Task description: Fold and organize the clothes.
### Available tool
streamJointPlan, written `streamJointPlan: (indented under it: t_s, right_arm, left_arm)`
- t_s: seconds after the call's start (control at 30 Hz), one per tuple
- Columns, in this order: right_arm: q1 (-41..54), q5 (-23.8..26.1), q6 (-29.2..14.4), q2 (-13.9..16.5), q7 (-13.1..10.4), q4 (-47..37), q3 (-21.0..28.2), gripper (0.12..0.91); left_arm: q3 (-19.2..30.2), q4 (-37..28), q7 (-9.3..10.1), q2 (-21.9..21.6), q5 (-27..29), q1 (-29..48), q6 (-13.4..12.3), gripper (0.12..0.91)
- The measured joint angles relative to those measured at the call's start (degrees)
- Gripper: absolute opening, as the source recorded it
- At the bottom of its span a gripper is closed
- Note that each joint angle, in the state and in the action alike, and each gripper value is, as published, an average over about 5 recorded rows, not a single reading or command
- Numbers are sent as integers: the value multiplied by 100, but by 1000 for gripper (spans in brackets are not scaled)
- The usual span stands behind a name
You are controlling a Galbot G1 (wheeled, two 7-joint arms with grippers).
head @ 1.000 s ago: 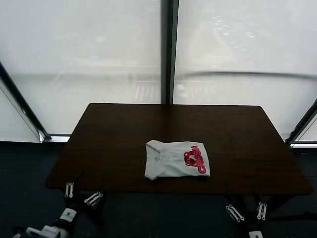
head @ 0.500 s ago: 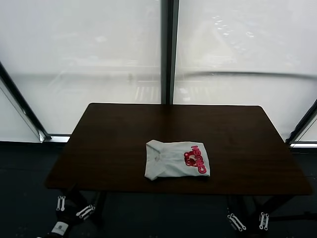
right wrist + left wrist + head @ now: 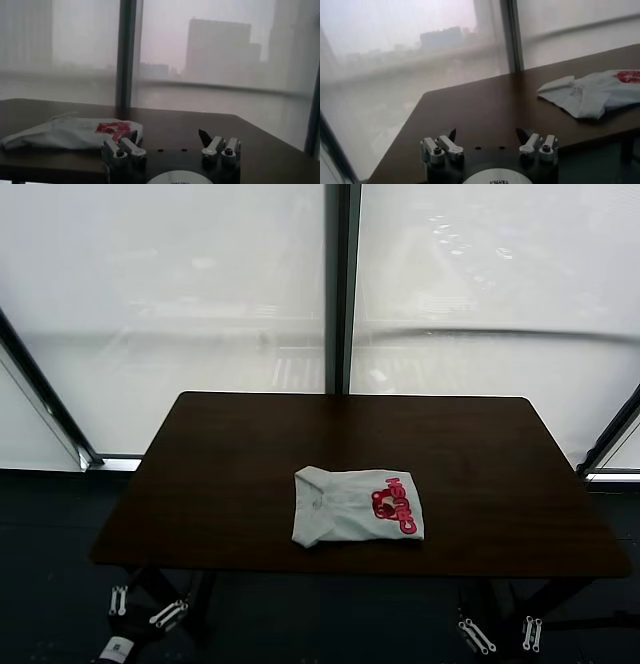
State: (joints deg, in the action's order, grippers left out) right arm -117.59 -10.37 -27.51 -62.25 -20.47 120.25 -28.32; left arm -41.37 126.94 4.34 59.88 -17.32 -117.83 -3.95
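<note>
The white T-shirt (image 3: 357,506) lies folded into a small rectangle near the front middle of the dark table (image 3: 230,454), red graphic up on its right part. It also shows in the left wrist view (image 3: 592,91) and the right wrist view (image 3: 75,132). My left gripper (image 3: 140,608) hangs open and empty below the table's front left edge; its jaws stand wide apart in the left wrist view (image 3: 487,136). My right gripper (image 3: 500,630) hangs open and empty below the front right edge; it is also open in the right wrist view (image 3: 170,137).
Large frosted windows with a dark central post (image 3: 342,284) stand behind the table. The table legs (image 3: 165,589) show under the front edge near both grippers. The floor around is dark.
Both grippers have dropped lower and away from the table's front edge, the left one more. The T-shirt has not moved.
</note>
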Motion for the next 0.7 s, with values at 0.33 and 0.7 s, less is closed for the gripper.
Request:
streamJointPlan:
  t_s: [0.33, 0.7]
  right_arm:
    - [-19, -2, 21, 14, 20, -5, -3, 907]
    - [-49, -49, 116, 23, 32, -2, 31, 907]
  left_arm:
    - [13, -17, -13, -15, -9, -10, -28, 907]
    - [27, -53, -20, -10, -28, -14, -125, 907]
